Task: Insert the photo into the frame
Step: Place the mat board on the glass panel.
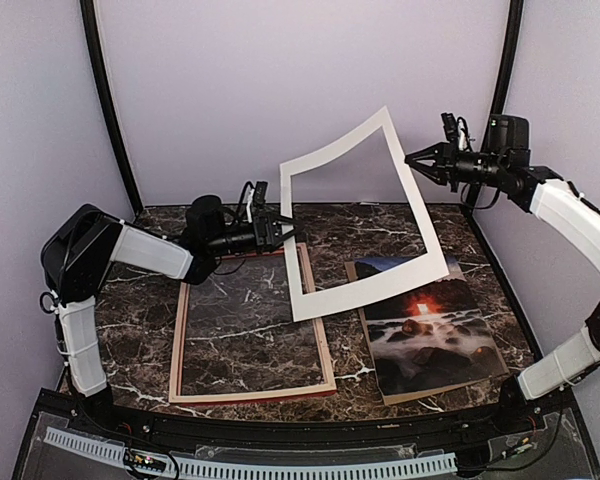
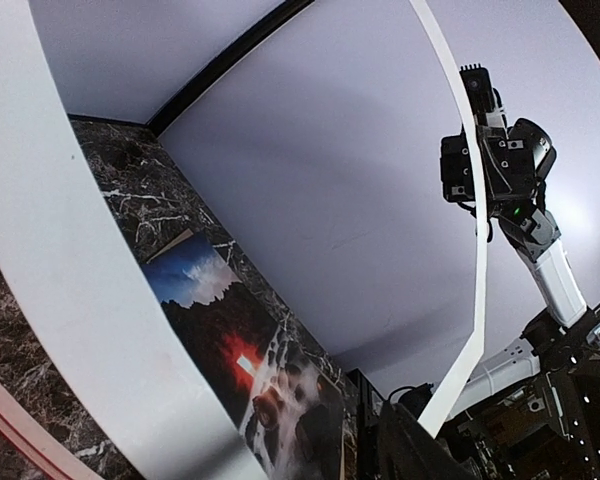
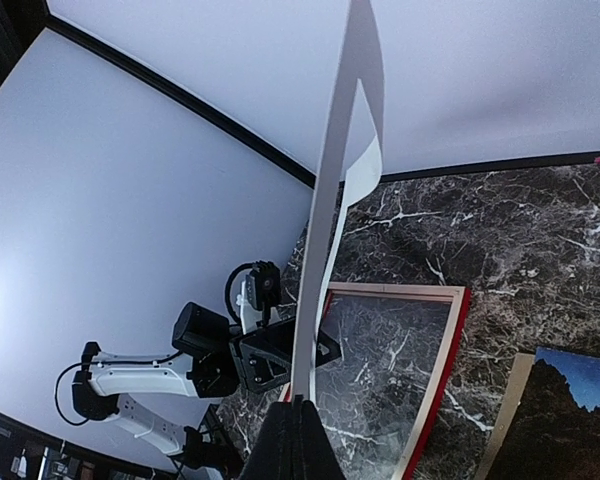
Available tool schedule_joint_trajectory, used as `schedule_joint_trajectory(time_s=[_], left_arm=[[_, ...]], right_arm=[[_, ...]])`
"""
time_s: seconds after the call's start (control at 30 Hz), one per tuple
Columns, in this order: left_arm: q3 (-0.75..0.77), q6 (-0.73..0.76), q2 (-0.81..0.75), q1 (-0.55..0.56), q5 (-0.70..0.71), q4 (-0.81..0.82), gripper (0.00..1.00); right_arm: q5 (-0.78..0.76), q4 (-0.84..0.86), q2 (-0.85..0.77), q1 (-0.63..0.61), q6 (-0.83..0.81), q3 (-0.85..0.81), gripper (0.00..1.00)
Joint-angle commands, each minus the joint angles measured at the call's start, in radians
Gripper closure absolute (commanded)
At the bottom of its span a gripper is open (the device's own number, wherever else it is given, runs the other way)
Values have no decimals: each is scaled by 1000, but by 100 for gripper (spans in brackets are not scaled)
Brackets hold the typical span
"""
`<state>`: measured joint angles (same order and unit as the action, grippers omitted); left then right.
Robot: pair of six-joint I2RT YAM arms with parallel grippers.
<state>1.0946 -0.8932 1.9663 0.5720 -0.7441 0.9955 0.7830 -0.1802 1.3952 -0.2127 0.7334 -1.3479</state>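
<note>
The photo [image 1: 430, 335] lies face up on the table at the right; it also shows in the left wrist view [image 2: 240, 350] and its blue-sky end in the right wrist view [image 3: 570, 420]. The frame [image 1: 180, 340] lies at the left with its pale back up, its red edge visible in the right wrist view [image 3: 442, 375]. A white mat [image 1: 365, 290] hangs tilted in the air between the two. My left gripper [image 1: 285, 232] is part open at the mat's left edge. My right gripper [image 1: 412, 158] is shut on its upper right edge [image 3: 302, 405].
A brown backing board [image 1: 420, 395] lies under the photo. Pale walls close in the dark marble table [image 1: 340, 235] at back and sides. The mat's lower corner hangs just above the frame's right rail and the photo's far end.
</note>
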Motion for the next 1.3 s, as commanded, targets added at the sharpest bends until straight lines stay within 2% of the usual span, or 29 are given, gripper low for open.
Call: schedule_joint_trajectory(time_s=[0.0, 0.17, 0.5, 0.8, 1.1, 1.27], left_arm=[[-15, 12, -58, -3, -12, 20, 47], [-27, 16, -69, -10, -8, 6, 50], [-60, 52, -97, -25, 29, -55, 47], [-62, 61, -98, -27, 41, -81, 55], [-47, 98, -111, -28, 91, -189, 41], [-41, 101, -105, -27, 84, -195, 46]], right_arm=[[-8, 23, 5, 14, -33, 17, 100], [-8, 23, 11, 30, -43, 35, 100], [7, 45, 17, 32, -41, 68, 100], [22, 62, 13, 32, -32, 83, 100], [31, 76, 15, 32, -24, 93, 100], [33, 80, 17, 32, -22, 100, 100]])
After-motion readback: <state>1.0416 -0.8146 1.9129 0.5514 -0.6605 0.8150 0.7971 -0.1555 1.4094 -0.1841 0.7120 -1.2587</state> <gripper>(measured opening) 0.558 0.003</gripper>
